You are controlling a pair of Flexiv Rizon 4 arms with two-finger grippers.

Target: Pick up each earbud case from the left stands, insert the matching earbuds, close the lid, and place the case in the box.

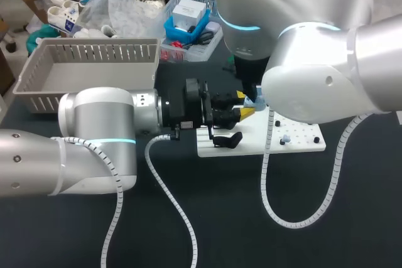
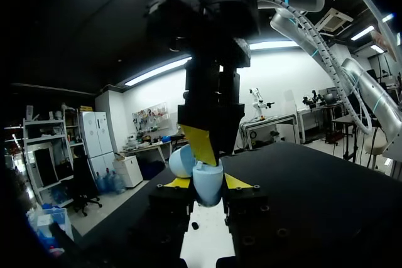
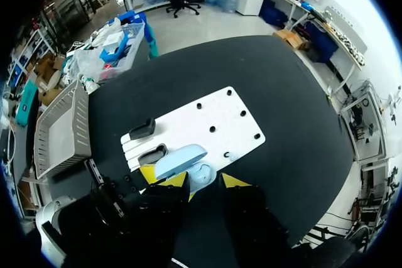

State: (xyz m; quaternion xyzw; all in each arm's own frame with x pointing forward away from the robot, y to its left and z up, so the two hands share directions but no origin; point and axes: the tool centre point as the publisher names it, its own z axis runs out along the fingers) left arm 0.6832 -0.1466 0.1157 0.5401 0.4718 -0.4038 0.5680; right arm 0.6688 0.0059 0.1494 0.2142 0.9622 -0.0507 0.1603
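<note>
From where I stood, the left arm [image 1: 94, 123] reached in level over the black counter [image 1: 251, 218]. Its jaws were closed on a pale blue earbud case [image 2: 207, 183], one yellow tip pressed to each side of the rounded body. The case was held in the air above the white board [image 1: 295, 139]. Its lid [image 3: 181, 160] was tipped open to one side.

The right arm [image 1: 326, 73] came down on the same spot from above. Its jaws stood apart, straddling the case rather than clamping it. One of its yellow fingers [image 2: 201, 144] slanted down against the case where the lid met the body.

Two black stands [image 3: 143, 128] sat on the board's left end, just beside the held case. The grey slatted box [image 1: 94, 70] stood well apart, at the counter's far left.
</note>
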